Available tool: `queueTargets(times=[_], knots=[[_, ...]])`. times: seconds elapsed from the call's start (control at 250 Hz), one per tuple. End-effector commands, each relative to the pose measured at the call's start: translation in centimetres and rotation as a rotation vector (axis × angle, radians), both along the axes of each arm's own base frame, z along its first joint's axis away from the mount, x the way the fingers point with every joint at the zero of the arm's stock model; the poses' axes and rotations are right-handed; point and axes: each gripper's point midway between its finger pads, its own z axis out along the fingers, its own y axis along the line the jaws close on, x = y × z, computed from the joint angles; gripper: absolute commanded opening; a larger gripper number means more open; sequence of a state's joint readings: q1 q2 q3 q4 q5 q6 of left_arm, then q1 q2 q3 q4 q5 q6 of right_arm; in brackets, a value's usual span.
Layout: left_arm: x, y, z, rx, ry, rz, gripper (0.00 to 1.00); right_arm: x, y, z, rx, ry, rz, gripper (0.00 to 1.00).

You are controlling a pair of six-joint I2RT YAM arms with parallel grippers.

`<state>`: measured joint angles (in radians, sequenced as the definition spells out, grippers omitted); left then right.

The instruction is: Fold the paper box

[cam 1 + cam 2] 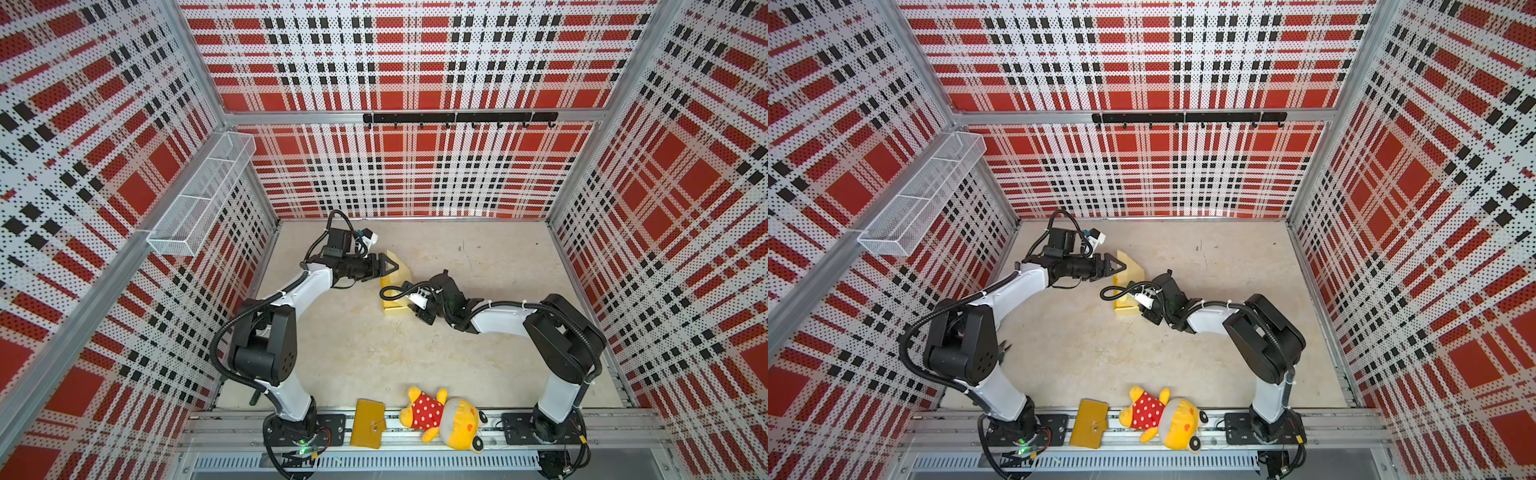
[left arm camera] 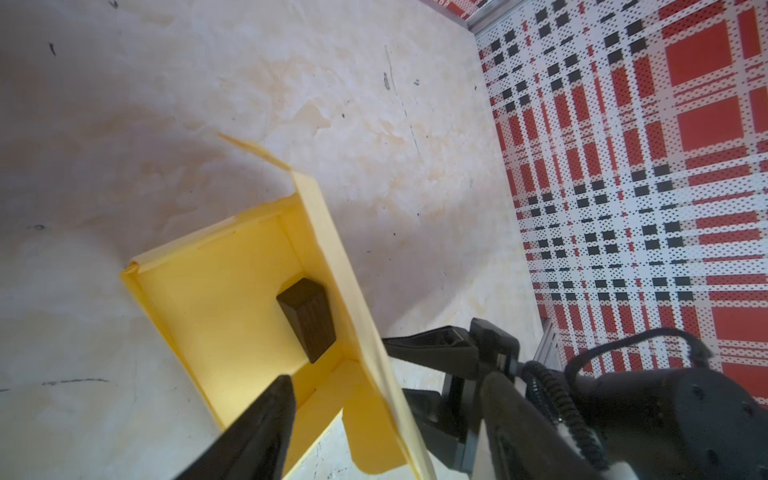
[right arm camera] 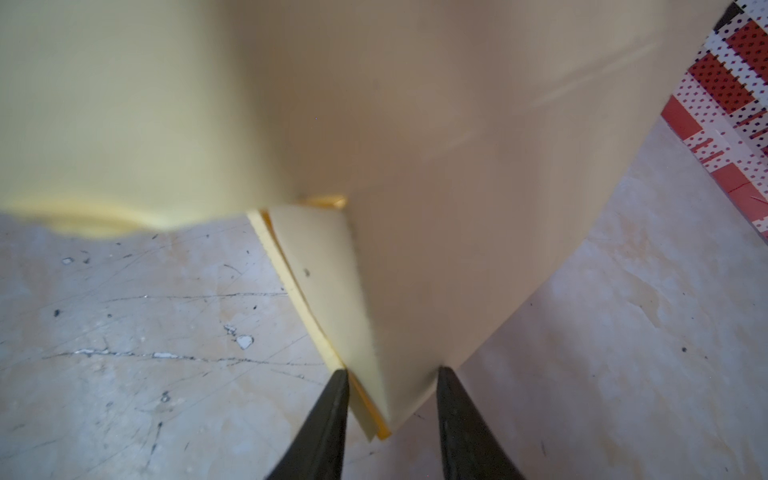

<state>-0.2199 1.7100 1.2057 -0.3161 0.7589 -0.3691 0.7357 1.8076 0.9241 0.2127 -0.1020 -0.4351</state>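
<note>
At the near edge, a mustard-yellow rectangular wallet with a snap (image 1: 368, 423) and a yellow plush toy in a red, white-dotted shirt (image 1: 424, 409) lie across the aluminium rail (image 1: 220, 428) between the two arm bases. They are close together but not touching.

Beyond them lies the beige mottled tabletop (image 1: 374, 353). Around its middle, a little left of centre, the pale yellow thin-cardboard paper box (image 2: 224, 291) sits between the two grippers. It is partly formed. In the left wrist view its base lies flat on the tabletop with low walls raised around it. A tall lid panel stands up along one long side, with a small flap bent over at its end.

The right gripper (image 3: 391, 370) reaches in from the right to that long side. In the right wrist view the folded wall and the tall panel run between its two black fingers. In the left wrist view both fingers lie outside the panel.

The left gripper (image 1: 390, 266) hovers over the box's far end with its jaws spread wide, gripping nothing. The panel's edge passes between them, and I cannot tell whether they touch it.

Farther back, a long white wire-mesh basket (image 1: 199, 195) hangs on the left wall. A black bar of hooks (image 1: 459, 118) is mounted on the red, black and white plaid back wall (image 1: 415, 62).
</note>
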Motion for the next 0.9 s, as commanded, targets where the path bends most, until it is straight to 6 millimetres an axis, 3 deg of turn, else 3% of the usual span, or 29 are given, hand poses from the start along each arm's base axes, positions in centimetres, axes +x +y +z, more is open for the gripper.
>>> queueTargets(times=[0.0, 0.268, 0.568, 0.896], knots=[[0.4, 0.2, -0.6, 0.006, 0.040, 0.016, 0.73, 0.3, 0.6, 0.4, 0.005, -0.039, 0.015, 0.37], [0.5, 1.2, -3.4, 0.084, 0.078, 0.049, 0.73, 0.5, 0.8, 0.2, 0.013, -0.037, 0.007, 0.37], [0.2, 2.6, -5.0, 0.134, 0.090, 0.084, 0.71, 0.2, 0.9, 0.0, 0.004, -0.032, 0.009, 0.37], [-0.2, 4.0, -7.0, 0.154, 0.125, 0.120, 0.73, -0.3, 0.9, 1.1, 0.017, -0.026, 0.014, 0.37]])
